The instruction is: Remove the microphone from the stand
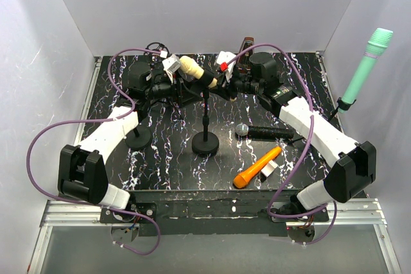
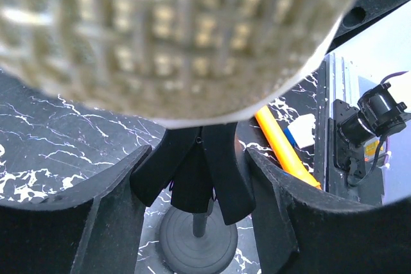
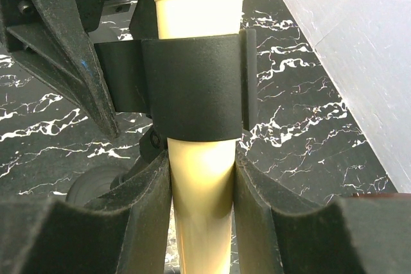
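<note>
The cream microphone [image 1: 194, 70] sits tilted in the black clip [image 3: 192, 88] on top of the stand [image 1: 205, 117], whose round base [image 1: 205, 144] rests mid-table. My right gripper [image 1: 222, 75] [image 3: 200, 165] is shut on the microphone's handle just below the clip. My left gripper [image 1: 172, 68] [image 2: 199, 152] comes in from the head side, its fingers [image 2: 122, 210] pressed against the clip's two wings [image 2: 192, 171]. The mesh head [image 2: 173, 36] fills the top of the left wrist view. The stand's base [image 2: 196, 242] shows beneath.
A black microphone [image 1: 266, 132] and an orange one [image 1: 257, 167] lie on the marbled table right of the stand, with a small white block [image 1: 270, 168] beside the orange one. A second round base [image 1: 138, 137] stands to the left. A green microphone [image 1: 366, 72] leans by the right wall.
</note>
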You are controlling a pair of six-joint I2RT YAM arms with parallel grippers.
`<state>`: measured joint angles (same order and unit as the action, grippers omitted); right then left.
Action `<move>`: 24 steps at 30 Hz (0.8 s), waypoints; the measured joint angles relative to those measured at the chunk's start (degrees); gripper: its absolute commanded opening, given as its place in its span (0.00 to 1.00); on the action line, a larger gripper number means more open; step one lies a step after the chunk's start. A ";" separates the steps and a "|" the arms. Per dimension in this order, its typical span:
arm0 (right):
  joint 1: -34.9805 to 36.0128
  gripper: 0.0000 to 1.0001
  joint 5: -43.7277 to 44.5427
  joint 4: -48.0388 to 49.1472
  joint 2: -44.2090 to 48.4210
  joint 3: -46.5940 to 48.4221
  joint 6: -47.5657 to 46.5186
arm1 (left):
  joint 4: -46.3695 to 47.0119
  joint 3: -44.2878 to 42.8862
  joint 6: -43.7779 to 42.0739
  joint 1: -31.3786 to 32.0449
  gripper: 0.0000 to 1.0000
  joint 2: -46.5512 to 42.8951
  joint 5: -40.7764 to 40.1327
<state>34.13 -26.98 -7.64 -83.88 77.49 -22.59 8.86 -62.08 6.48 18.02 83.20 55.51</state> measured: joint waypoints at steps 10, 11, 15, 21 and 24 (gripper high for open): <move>0.02 0.10 0.44 -2.78 -1.75 3.17 0.24 | -1.01 0.00 -0.96 -0.44 0.00 -0.09 -0.26; 0.02 0.28 0.24 -3.32 -2.03 3.61 0.00 | -1.09 0.00 -1.01 -0.44 0.00 -0.15 -0.46; -0.09 0.65 -1.79 -10.47 -4.61 9.16 -1.09 | -1.62 0.00 -1.46 -0.44 0.00 -0.50 -0.81; -1.25 0.76 -9.07 -21.14 -10.10 26.56 3.56 | -2.67 0.00 -3.63 -0.37 0.00 -0.70 0.04; -1.09 0.76 -12.52 -21.11 -13.55 37.68 7.08 | -3.13 -0.09 -5.88 -0.26 0.00 -0.59 0.94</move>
<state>33.04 -39.51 -28.75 -97.43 115.18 -15.51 5.74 -62.17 0.60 17.76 82.61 56.45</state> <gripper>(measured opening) 0.755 0.548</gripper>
